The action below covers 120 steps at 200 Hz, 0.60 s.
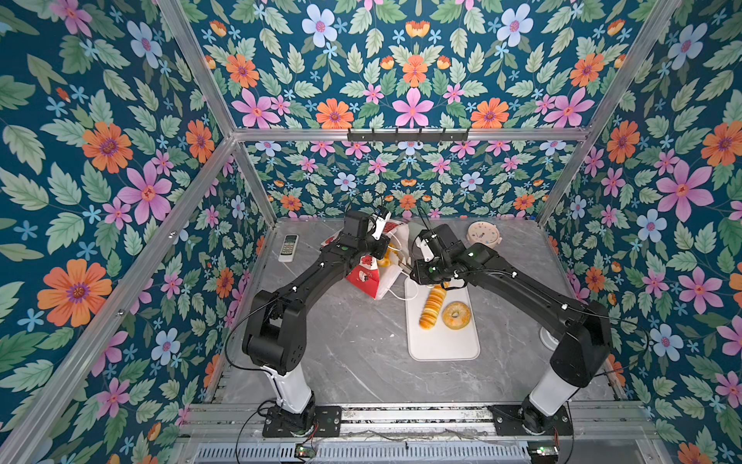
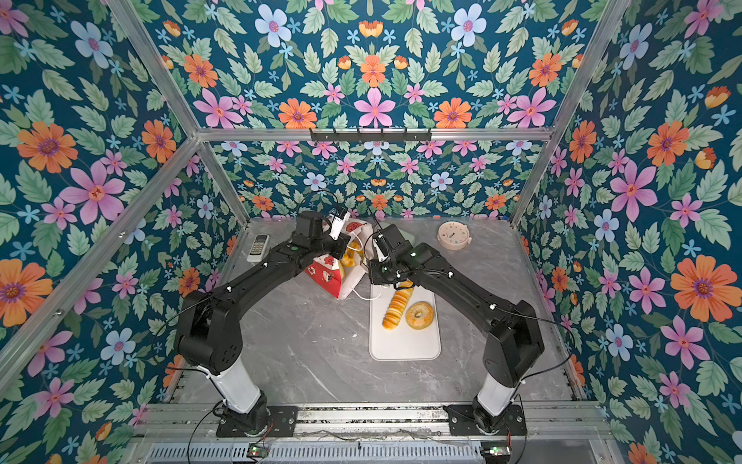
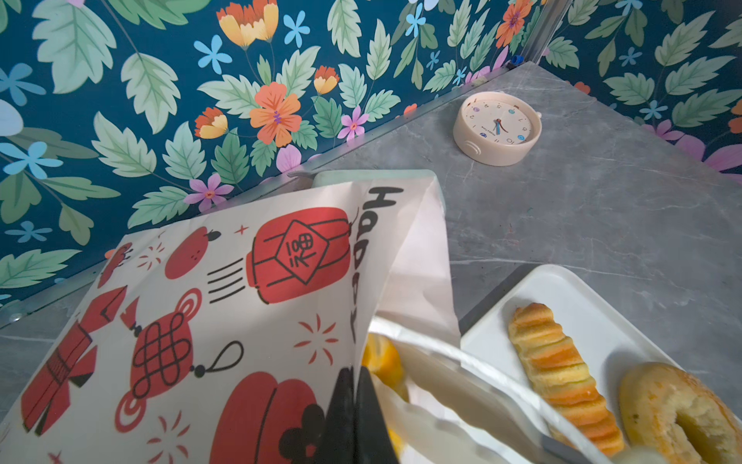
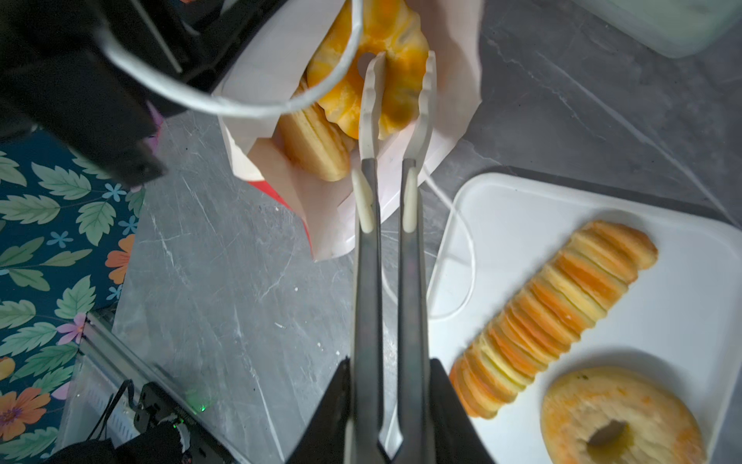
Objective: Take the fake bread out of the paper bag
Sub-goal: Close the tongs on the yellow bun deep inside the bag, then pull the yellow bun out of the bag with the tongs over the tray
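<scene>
The paper bag (image 1: 363, 277) (image 3: 241, 301) lies tipped on the table, mouth toward the white tray (image 1: 441, 345). My left gripper (image 3: 353, 373) is shut on the bag's upper rim and holds the mouth apart. My right gripper (image 4: 389, 365) is shut on metal tongs (image 4: 387, 261). Their white tips straddle one side of a round fluted bun (image 4: 401, 36) inside the bag. A ridged roll (image 4: 313, 144) lies beside that bun. On the tray rest a long ridged loaf (image 1: 431, 307) (image 4: 558, 313) and a ring bagel (image 1: 446, 317) (image 4: 582, 401).
A cream clock (image 1: 484, 234) lies at the back right and a remote control (image 1: 289, 247) at the back left. A pale green container (image 3: 373, 176) stands behind the bag. The bag's white cord handle (image 4: 461, 261) trails over the tray's edge.
</scene>
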### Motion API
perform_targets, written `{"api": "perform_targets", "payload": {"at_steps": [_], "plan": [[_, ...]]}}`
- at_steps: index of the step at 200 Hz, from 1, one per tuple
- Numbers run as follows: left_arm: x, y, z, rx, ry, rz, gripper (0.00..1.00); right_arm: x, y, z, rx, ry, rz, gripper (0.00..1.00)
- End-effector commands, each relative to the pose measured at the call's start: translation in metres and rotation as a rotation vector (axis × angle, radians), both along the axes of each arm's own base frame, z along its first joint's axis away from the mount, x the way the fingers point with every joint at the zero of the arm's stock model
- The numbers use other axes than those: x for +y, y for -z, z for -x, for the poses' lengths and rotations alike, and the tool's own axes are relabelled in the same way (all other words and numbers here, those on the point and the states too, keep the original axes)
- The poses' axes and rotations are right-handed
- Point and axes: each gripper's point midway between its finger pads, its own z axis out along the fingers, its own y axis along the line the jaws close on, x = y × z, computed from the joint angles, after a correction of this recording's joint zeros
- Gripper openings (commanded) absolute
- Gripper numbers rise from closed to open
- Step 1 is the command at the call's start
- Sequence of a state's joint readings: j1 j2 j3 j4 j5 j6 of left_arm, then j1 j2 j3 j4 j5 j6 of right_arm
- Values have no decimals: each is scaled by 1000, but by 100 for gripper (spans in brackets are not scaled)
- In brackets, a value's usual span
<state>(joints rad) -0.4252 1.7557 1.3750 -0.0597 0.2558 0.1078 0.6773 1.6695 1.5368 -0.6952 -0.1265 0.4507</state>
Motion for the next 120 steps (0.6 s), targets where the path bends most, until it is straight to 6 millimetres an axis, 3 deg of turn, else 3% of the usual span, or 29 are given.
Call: {"api": "perform_targets", "payload": {"at_steps": [1, 35, 38, 44, 70, 120], "plan": [[-2, -8, -6, -38, -2, 17, 0, -8, -7, 15, 20, -16, -5, 19], [-7, -8, -4, -32, 22, 44, 0, 0, -3, 1, -4, -3, -24, 19], [-7, -8, -3, -32, 22, 44, 0, 4, 10, -3, 22, -5, -9, 19], [-7, -8, -3, -32, 22, 46, 0, 9, 12, -6, 28, -9, -14, 19], [-6, -8, -1, -29, 22, 41, 0, 24, 9, -22, 19, -8, -46, 18], [1, -2, -2, -29, -10, 20, 0, 26, -5, -34, 7, 5, -11, 18]]}}
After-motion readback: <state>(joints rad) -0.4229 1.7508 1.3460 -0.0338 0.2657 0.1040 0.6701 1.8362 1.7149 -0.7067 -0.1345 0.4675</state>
